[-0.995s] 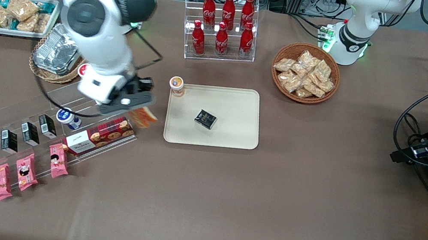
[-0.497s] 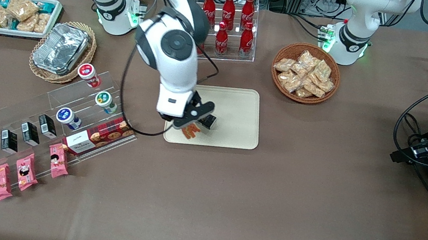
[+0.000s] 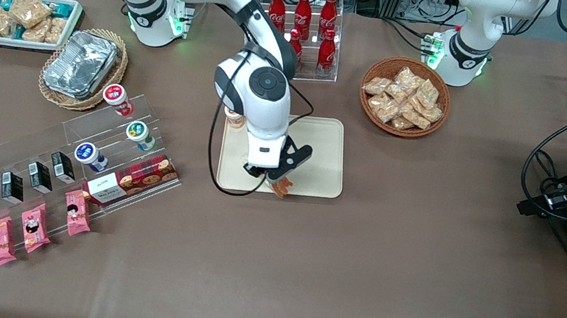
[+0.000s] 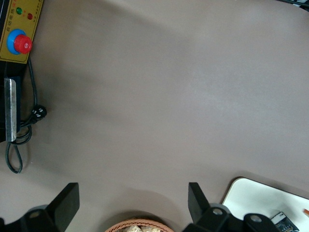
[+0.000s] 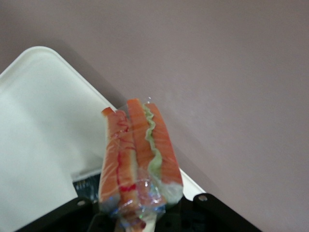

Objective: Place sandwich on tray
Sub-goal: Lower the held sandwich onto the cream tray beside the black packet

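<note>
My right gripper (image 3: 279, 180) is shut on the sandwich (image 3: 283, 186) and holds it just above the cream-beige tray (image 3: 323, 143), at the tray's edge nearest the front camera. In the right wrist view the sandwich (image 5: 137, 154) stands out from the gripper (image 5: 140, 215), wrapped in clear film, showing orange-red and green layers. Under it lie the tray's rounded corner (image 5: 43, 111) and bare brown table. The tray's corner also shows in the left wrist view (image 4: 256, 193).
A small black box (image 5: 87, 182) lies on the tray close to the gripper. An orange-lidded cup (image 3: 233, 116) stands at the tray's corner by the arm. A cola bottle rack (image 3: 298, 29), a basket of snack packets (image 3: 404, 96) and an acrylic shelf (image 3: 70, 158) surround the tray.
The right arm has swung with the sandwich from the acrylic shelf across to the tray, and now holds it over the tray's near edge, farther toward the parked arm's end than before.
</note>
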Action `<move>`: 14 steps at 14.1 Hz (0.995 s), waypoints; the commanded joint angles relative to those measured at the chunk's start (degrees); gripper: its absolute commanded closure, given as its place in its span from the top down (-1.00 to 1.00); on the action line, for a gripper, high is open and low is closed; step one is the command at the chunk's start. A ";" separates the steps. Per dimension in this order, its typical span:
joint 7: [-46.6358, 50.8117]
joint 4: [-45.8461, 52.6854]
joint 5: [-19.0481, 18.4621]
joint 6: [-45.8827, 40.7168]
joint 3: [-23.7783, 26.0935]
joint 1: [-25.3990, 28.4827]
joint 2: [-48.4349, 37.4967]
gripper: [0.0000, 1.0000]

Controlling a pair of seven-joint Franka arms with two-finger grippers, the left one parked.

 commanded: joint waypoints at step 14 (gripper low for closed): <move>-1.95 1.62 -1.42 5.62 -0.40 2.69 6.80 -1.00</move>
